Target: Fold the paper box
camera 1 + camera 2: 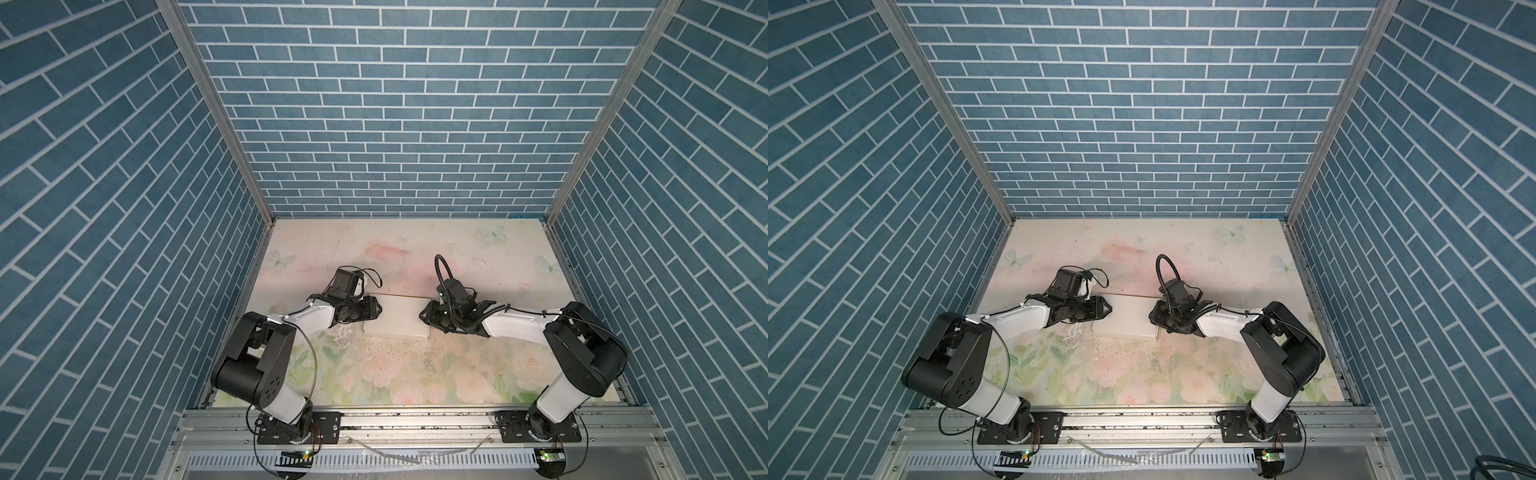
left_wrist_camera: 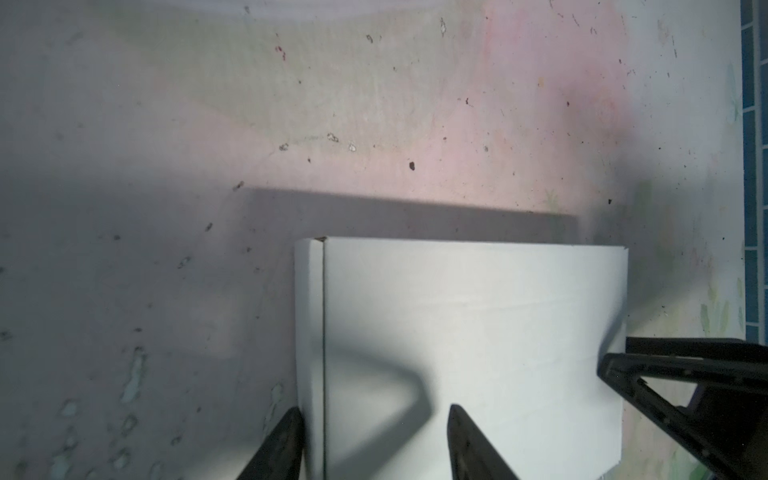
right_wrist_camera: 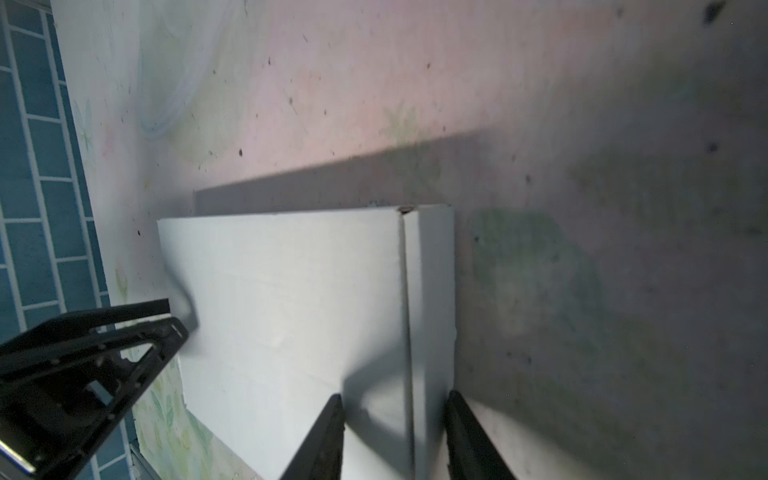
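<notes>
Lying on the bench (image 1: 415, 257), the paper box (image 1: 397, 318) sits right between two pincers. The left pincer (image 1: 377, 310) and the right pincer (image 1: 422, 316) are both spread, each over one end.

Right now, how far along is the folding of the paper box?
Nearly finished, it seems. Done: the paper box lies on the table looking closed, lid down, no flaps sticking out. In hand: the left end effector and right end effector sit at its two ends, jaws apart, straddling its edges. Left: perhaps a final press; whether the tabs are locked cannot be seen.
</notes>
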Action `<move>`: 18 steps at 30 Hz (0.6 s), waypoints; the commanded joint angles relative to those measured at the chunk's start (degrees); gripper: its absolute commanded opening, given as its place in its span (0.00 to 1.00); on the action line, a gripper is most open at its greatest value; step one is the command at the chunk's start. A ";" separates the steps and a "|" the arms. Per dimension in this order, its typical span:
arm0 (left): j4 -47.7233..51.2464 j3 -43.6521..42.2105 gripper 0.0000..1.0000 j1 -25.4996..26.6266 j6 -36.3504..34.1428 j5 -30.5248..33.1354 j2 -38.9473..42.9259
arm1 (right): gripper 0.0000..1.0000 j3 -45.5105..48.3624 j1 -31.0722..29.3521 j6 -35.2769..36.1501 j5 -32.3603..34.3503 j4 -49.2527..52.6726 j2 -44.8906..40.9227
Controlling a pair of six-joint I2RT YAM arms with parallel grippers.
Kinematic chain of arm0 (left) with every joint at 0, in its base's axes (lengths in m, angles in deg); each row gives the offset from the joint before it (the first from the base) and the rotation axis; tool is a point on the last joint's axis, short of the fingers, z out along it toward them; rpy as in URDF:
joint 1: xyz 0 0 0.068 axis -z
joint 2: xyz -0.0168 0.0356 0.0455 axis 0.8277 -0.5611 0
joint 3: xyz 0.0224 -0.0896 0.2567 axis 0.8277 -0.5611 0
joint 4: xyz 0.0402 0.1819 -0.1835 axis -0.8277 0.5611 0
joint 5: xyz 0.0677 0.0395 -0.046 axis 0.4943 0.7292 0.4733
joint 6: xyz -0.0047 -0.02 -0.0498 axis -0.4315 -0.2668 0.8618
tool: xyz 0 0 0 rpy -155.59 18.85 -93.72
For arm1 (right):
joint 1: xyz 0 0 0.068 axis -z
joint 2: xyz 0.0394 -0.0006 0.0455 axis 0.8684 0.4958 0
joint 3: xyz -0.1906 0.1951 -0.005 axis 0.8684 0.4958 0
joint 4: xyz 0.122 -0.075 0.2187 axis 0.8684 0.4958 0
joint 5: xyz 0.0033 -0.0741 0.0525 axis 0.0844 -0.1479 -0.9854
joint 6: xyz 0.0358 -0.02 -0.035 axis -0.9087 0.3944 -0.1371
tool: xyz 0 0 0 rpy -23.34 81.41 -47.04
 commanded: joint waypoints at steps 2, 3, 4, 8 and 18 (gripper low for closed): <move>-1.54 3.46 0.56 1.91 1.62 -2.11 -2.24 | 0.40 -5.54 2.13 4.99 -5.50 0.95 2.22; -1.51 3.96 0.56 1.87 1.82 -1.99 -2.52 | 0.40 -6.15 2.66 5.59 -6.00 1.42 2.48; -1.31 4.52 0.56 1.87 1.95 -1.71 -2.68 | 0.40 -6.65 3.32 6.23 -6.38 2.18 2.70; 0.45 6.47 0.60 1.92 1.82 0.32 -2.49 | 0.42 -7.98 5.46 8.51 -7.35 5.69 1.79; 3.97 7.42 0.73 1.67 0.99 2.60 0.40 | 0.58 -10.30 10.94 16.95 -3.43 21.00 -6.76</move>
